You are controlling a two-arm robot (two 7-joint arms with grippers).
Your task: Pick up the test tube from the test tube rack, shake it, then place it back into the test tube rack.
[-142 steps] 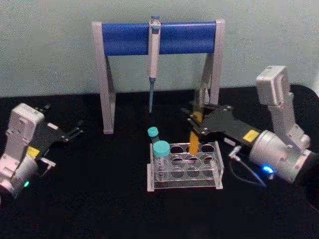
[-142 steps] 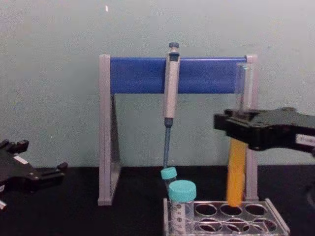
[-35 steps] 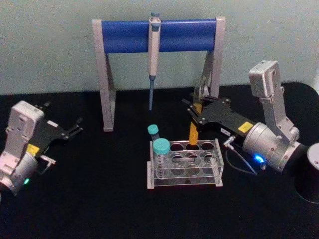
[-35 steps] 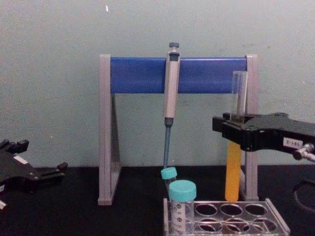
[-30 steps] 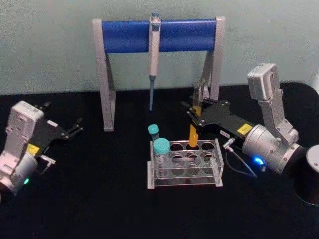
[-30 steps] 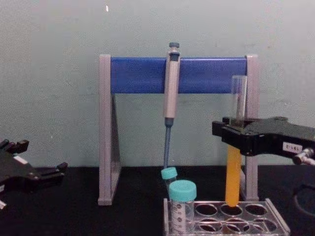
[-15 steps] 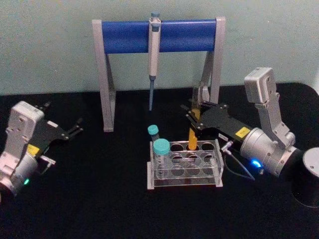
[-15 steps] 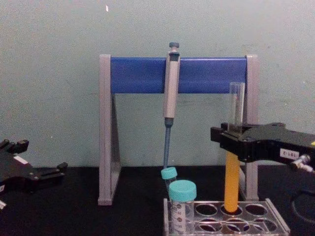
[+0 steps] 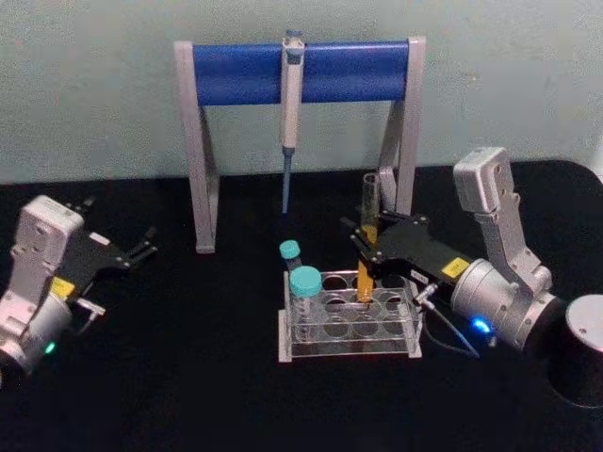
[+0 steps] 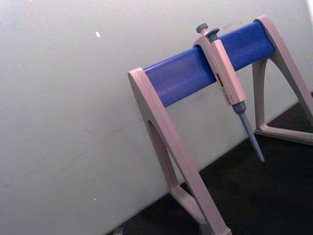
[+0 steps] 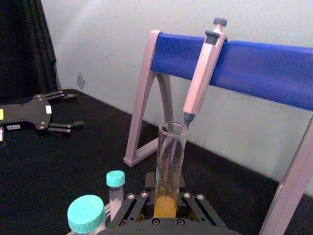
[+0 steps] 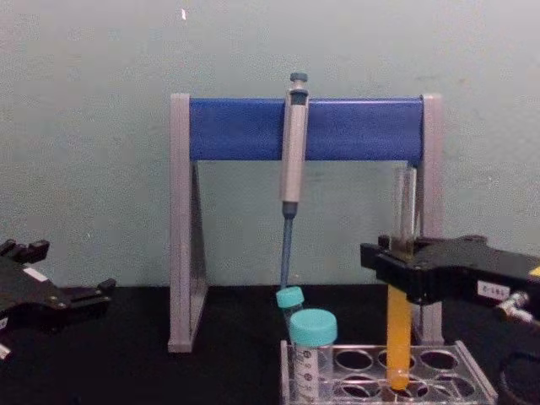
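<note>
- Pale green wall (image 9: 94,104) at the back, black table (image 9: 188,377) in front.
- Pipette stand (image 9: 301,71): grey legs, blue crossbar, at the back of the table. One pipette (image 9: 290,94) hangs from the bar, tip down.
- Right arm reaches in from the right. Right pincer (image 9: 363,247) sits over the test tube rack (image 9: 396,325), clamped on the test tube (image 12: 398,337) about mid-length, at the liquid line.
- Left arm is parked at the table's left edge, well apart from the rack. Left pincer (image 9: 118,223) has its fingers apart and nothing between them.
- Rack: clear plastic, centre of the table, in front of the stand.
- Test tube: upright, open top, orange-yellow liquid in the lower part. Its lower end is through a back-row hole of the rack, below the top plate. Can't tell if it touches the rack's base.
- Two teal-capped tubes at the rack's left end: the wider one (image 9: 304,280) in front, the thinner one (image 9: 289,250) behind it, tilted.
</note>
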